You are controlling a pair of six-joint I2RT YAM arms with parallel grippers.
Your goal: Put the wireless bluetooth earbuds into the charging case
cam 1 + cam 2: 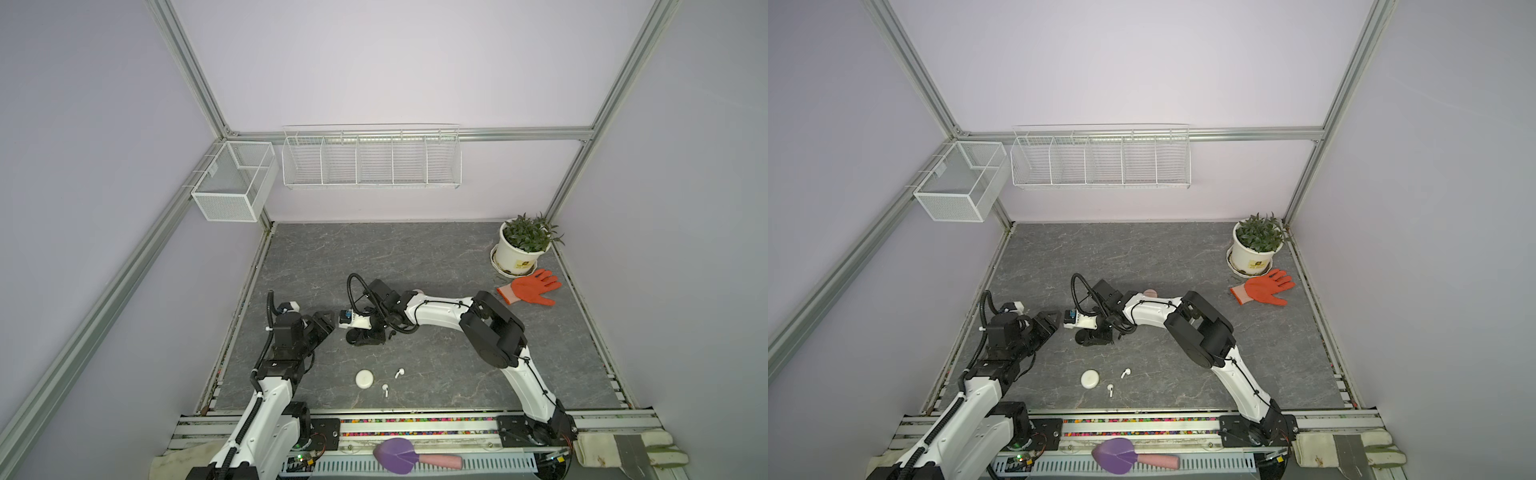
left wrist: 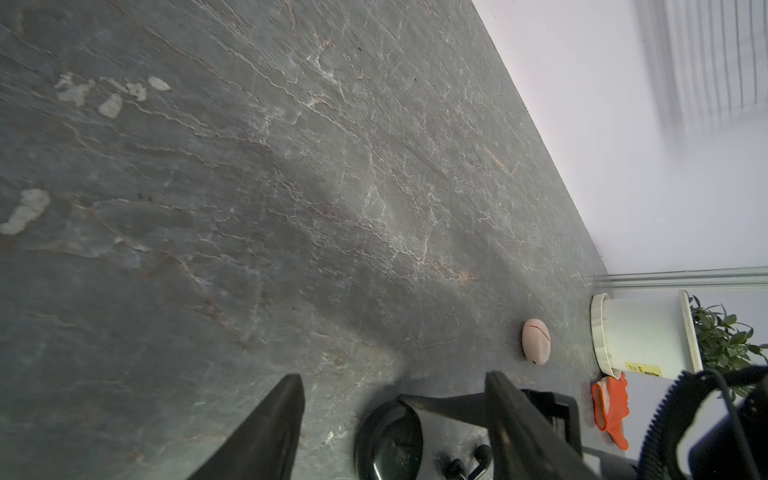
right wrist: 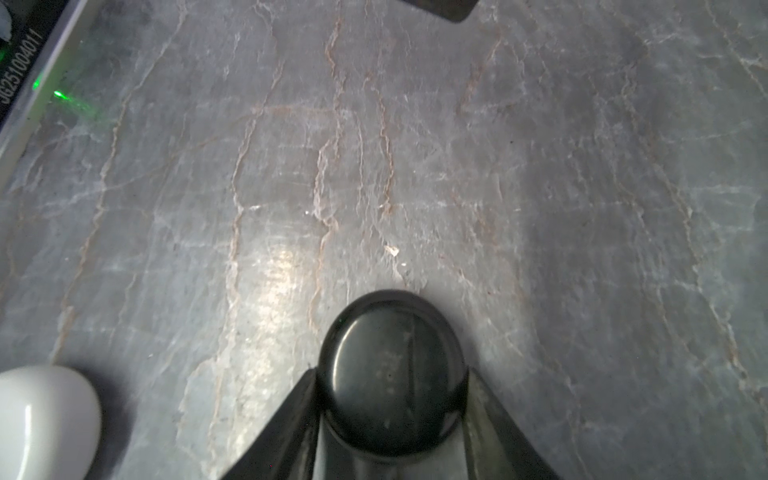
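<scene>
1. right jaws: low at the table, about dead centre in both top views. They're closed in on the round black charging case (image 3: pixel 390 353), and the wrist view shows a finger pressed against each side of it. The case sits on the grey marble table (image 1: pixel 415 249).
2. left jaws: spread wide with nothing between them. They sit a bit left of centre, just left of the black case and not touching it.
3. black earbuds (image 2: pixel 482 451): two of them lie loose on the table, just beside the black case. In a top view I can only make out one (image 1: pixel 390 333), tucked right of the case under the arm.
4. white earbuds: both are loose on the table at lower centre, one (image 1: pixel 399 372) slightly above and right of its twin (image 1: pixel 385 390). The round white case (image 1: pixel 365 379) is just left of them, not touching.
5. pink case (image 2: pixel 536 341): closed and on its own. In the top views it's only a sliver peeking out behind the right arm (image 1: pixel 1150 293).
6. other stuff: a potted plant (image 1: pixel 519 249) in the table's upper right corner, with an orange glove (image 1: pixel 532 291) just below it.
</scene>
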